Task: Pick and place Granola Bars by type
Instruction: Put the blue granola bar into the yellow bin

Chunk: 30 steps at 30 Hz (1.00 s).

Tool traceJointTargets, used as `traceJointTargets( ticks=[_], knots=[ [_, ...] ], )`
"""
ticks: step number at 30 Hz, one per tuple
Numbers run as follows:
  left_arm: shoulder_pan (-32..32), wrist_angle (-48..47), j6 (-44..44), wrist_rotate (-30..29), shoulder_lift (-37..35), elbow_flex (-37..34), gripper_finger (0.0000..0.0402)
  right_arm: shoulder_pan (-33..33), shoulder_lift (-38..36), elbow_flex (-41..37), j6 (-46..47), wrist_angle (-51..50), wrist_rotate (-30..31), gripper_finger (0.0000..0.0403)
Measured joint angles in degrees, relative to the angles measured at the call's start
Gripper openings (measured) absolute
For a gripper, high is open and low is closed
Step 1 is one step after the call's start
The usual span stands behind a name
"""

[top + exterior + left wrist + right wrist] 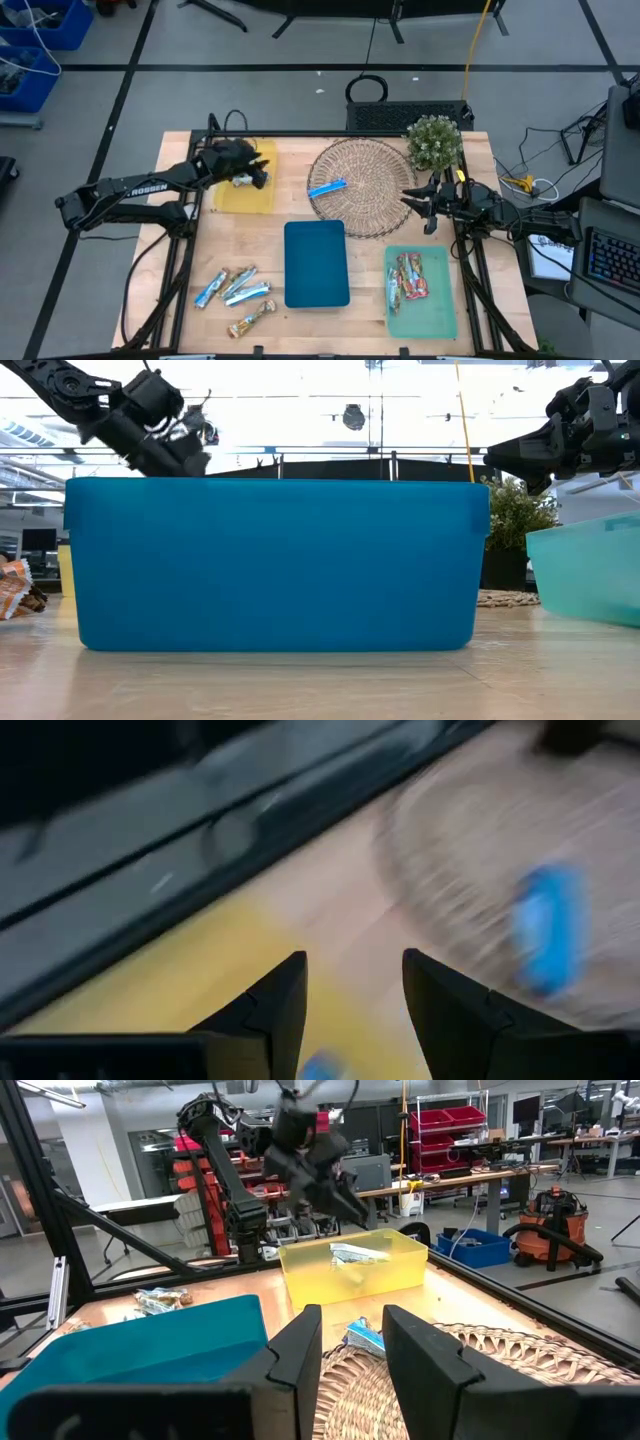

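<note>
Left hand (252, 176) above yellow tray (245, 190) near far left corner of tabletop (365, 260); fingers parted, nothing between them in left wrist view. Silver-blue bar (358, 1252) inside yellow tray, seen through its wall in right wrist view. Judged: release just made, retreat under way.

Right hand (412, 200) hovering at right edge of woven mat (375, 160), fingers parted, empty. Blue bar (327, 187) flat on mat, left of centre. Green tray (440, 310) at near right corner holding red/orange bars (410, 277). Teal tray (316, 265) at middle of near edge, seemingly empty. Loose bars (235, 292) near near left corner: blue-and-silver and tan/gold, some touching.

To do well: keep left hand clear of tray wall while swinging away, so bar not dragged out. For next pick, choose an outlying bar of loose group, line fingers across its short side, come down plumb to avoid nudging neighbours. Foil likely slippery; firm close advisable.

Hidden or unclear: low view filled by teal tray wall, rest of tabletop mostly blocked. Left wrist view smeared; small blue scrap between fingers at frame edge not identifiable. Count of bars in yellow tray not readable; type only partly legible. Plant (434, 143) at far right corner partly covering mat edge.
</note>
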Motion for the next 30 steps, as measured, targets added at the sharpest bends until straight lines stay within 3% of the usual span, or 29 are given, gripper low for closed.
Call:
traceJointTargets(
  ticks=[5, 9, 22, 30],
  knots=[
    [-1.5, 13.1, 1.7, 10.5, 0.0, 0.0, 0.017, 0.0, 0.0, 0.0, 0.0, 0.0, 0.0, 0.01],
    [-3.2, 18.2, 3.5, 16.0, 0.0, 0.0, 0.017, 0.0, 0.0, 0.0, 0.0, 0.0, 0.0, 0.01],
    [-9.4, 18.1, 2.5, 17.5, 0.0, 0.0, 0.017, 0.0, 0.0, 0.0, 0.0, 0.0, 0.0, 0.01],
    [-16.9, 22.7, 4.7, 26.3, 0.0, 0.0, 0.017, 0.0, 0.0, 0.0, 0.0, 0.0, 0.0, 0.01]
  ],
)
